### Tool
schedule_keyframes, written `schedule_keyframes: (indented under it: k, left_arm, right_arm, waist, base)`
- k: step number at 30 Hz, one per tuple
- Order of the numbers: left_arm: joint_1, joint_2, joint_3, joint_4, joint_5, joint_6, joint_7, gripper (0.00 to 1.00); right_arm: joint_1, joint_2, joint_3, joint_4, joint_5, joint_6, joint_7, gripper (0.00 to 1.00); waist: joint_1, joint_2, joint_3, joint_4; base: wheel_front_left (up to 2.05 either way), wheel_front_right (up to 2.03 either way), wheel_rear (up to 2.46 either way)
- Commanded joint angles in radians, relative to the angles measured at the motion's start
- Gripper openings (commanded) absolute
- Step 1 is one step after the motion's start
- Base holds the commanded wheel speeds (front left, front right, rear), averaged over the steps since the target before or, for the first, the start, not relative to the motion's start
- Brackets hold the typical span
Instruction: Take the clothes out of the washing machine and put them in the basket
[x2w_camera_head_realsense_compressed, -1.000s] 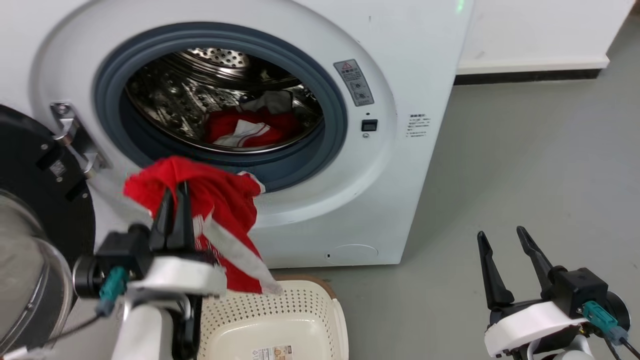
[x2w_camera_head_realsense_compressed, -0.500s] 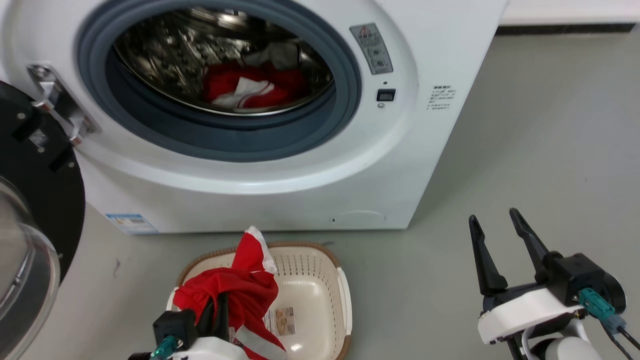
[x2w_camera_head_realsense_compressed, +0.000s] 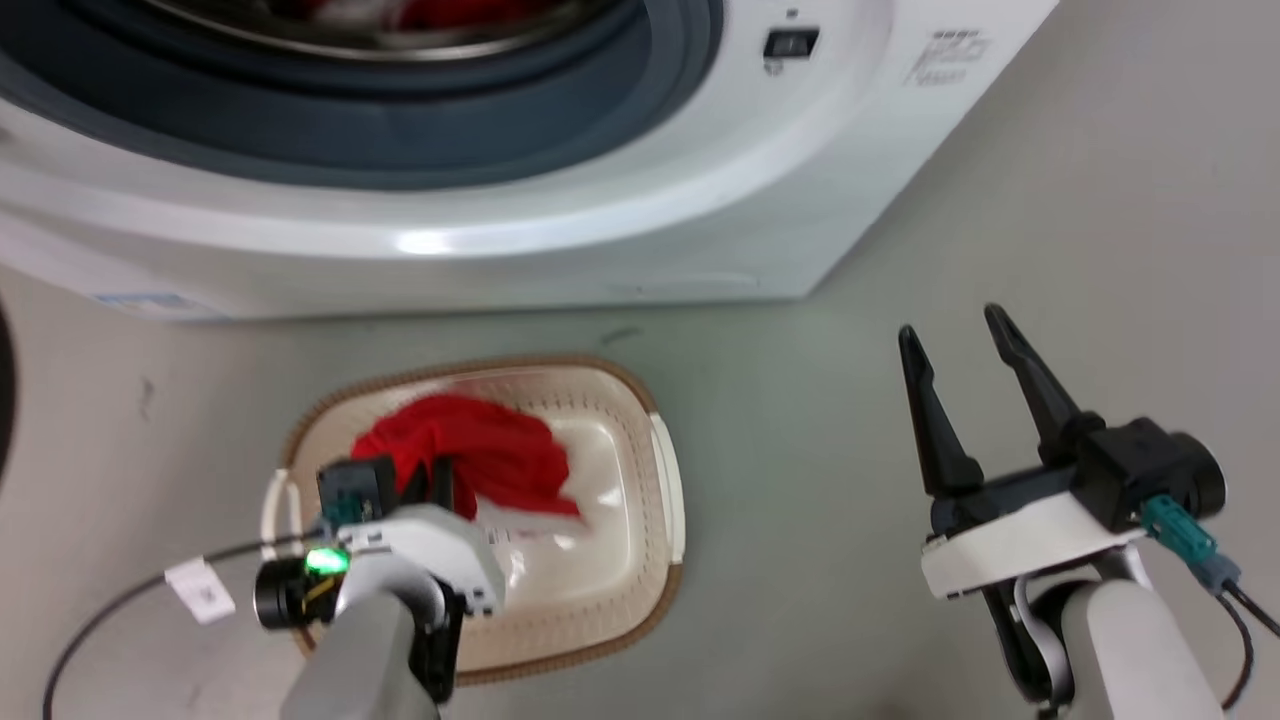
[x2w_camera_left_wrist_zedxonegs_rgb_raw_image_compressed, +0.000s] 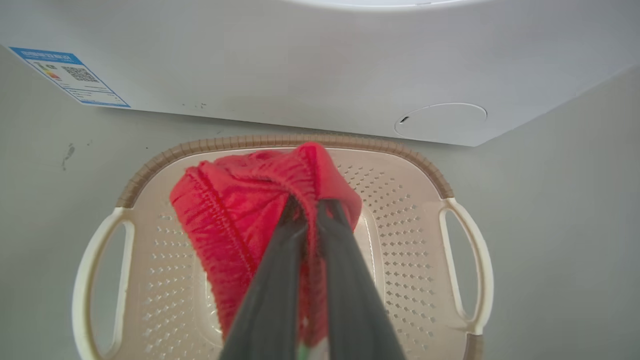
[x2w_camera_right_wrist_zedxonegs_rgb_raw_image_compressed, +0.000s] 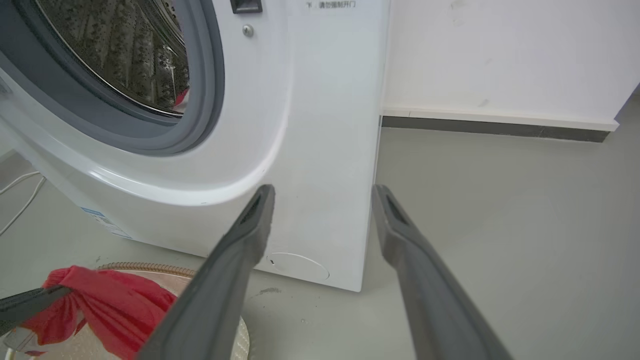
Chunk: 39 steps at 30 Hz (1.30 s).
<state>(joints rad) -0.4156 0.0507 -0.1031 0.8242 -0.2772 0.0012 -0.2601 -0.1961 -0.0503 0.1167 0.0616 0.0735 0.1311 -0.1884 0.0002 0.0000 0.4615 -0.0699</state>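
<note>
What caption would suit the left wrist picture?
Left gripper, shut on a soft red fabric garment, holds it over the cream-white perforated plastic basket before the large white washing machine.

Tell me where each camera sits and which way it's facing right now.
Head view: on the head, looking down at the washing machine, basket, left tool and open right tool.
Left wrist view: on the left arm, looking along the left tool, shut on the red garment, basket behind.
Right wrist view: on the right arm, facing the washing machine's front along the right tool.
Shared: all three catch the red garment and basket.
</note>
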Motion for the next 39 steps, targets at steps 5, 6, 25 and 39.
schedule_keyframes:
  k: [5, 6, 25, 39]
  left_arm:
    - [-0.144, 0.008, 0.022, 0.139, 0.007, 0.004, -0.006, 0.0]
    - [-0.166, 0.014, 0.028, 0.163, 0.005, 0.004, -0.006, 0.0]
    - [-0.182, 0.02, 0.077, 0.334, -0.034, -0.027, -0.005, 1.0]
    - [0.091, -0.001, 0.078, -0.014, 0.01, -0.045, -0.005, 1.0]
  right_arm:
    - [-0.079, 0.0, 0.02, 0.011, 0.013, -0.001, -0.026, 1.0]
    - [-0.091, 0.0, 0.024, 0.011, 0.015, -0.001, -0.031, 1.0]
    - [-0.123, 0.0, 0.028, 0.132, 0.029, -0.001, -0.073, 1.0]
    - [0.026, 0.0, -0.058, 0.12, -0.02, -0.001, -0.045, 1.0]
  waist:
    - [-0.0002, 0.0, 0.19, -0.055]
    - [-0.0002, 0.0, 0.209, -0.06]
    - [-0.0002, 0.0, 0.135, -0.06]
    - [-0.0002, 0.0, -0.2, 0.009]
  base:
    - [0.0, 0.0, 0.0]
    - [0.0, 0.0, 0.0]
    - [0.0, 0.0, 0.0]
    - [0.0, 0.0, 0.0]
